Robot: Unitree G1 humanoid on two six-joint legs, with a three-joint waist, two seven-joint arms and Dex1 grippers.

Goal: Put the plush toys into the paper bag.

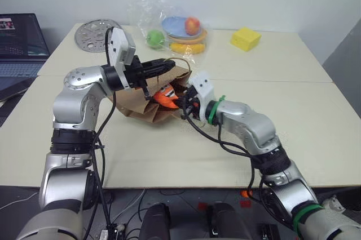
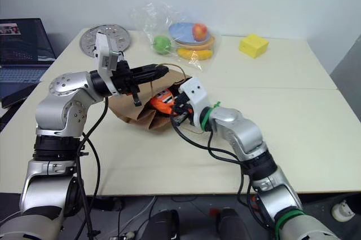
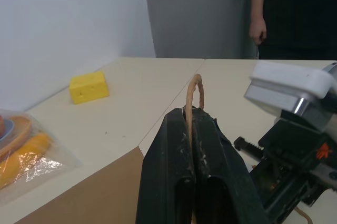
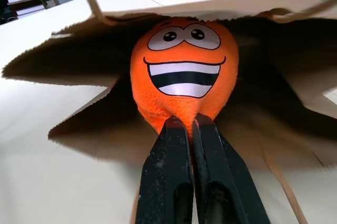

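The left gripper (image 3: 194,145) pinches a handle (image 3: 196,93) of the paper bag (image 1: 144,105), which lies on the table (image 1: 316,110). The right gripper (image 4: 192,129), jaws pressed together, pinches the carrot plush (image 4: 181,77) at the bag mouth, apparently partly inside.

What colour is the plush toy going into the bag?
Orange carrot plush with a black-and-white grinning face, clearest in the right wrist view.

A yellow sponge block (image 1: 245,39), bagged fruit (image 1: 169,31), a perforated metal disc (image 1: 97,27), perhaps a laptop (image 1: 21,45) sit apart.
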